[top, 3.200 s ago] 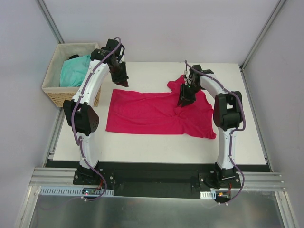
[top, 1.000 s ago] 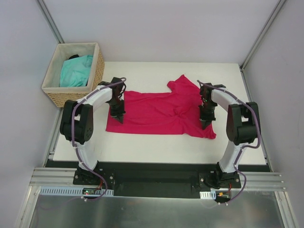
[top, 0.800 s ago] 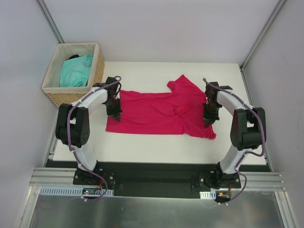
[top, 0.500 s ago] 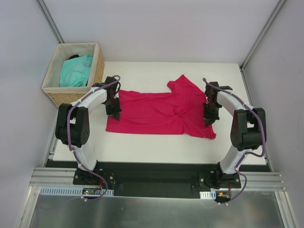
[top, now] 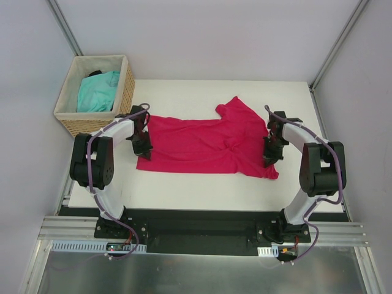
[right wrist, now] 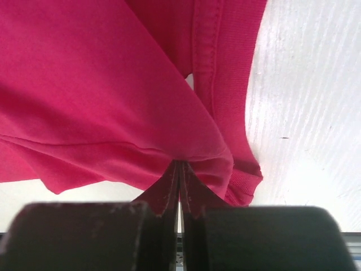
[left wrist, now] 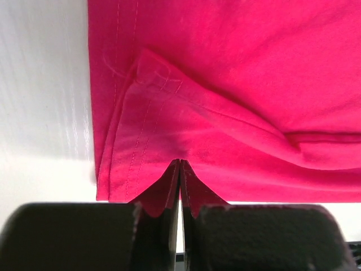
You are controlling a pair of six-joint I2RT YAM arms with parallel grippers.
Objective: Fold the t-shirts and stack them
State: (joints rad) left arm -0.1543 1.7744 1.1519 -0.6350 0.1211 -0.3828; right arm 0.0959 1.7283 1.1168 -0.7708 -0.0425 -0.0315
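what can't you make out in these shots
- Top view: most of the turquoise tee, sunk behind the basket wall.
- Top view: the parts of the pink tee under the wrists.
- Wrist views: how many layers lie under the left gripper and right gripper; frame edges cut off the rest of the tee.

1. This is looking like a robotics lab cell rather than a home.
2. Plain grey panels [top: 214, 37] are closing in a white table [top: 184, 184] at 9, 12 and 3 o'clock, with metal posts [top: 64, 27] running up the corners.
3. A left arm [top: 113, 131] and a right arm [top: 306, 138] are standing bolted to a slotted aluminium rail [top: 67, 228] at 6 o'clock, with purple cables [top: 92, 182] trailing along them.
4. A bare metal sheet [top: 196, 272] is lying in front of the rail.
5. A basket [top: 125, 79] at 10 o'clock and a red tee [top: 196, 144] mid-table are sitting as the homely items.
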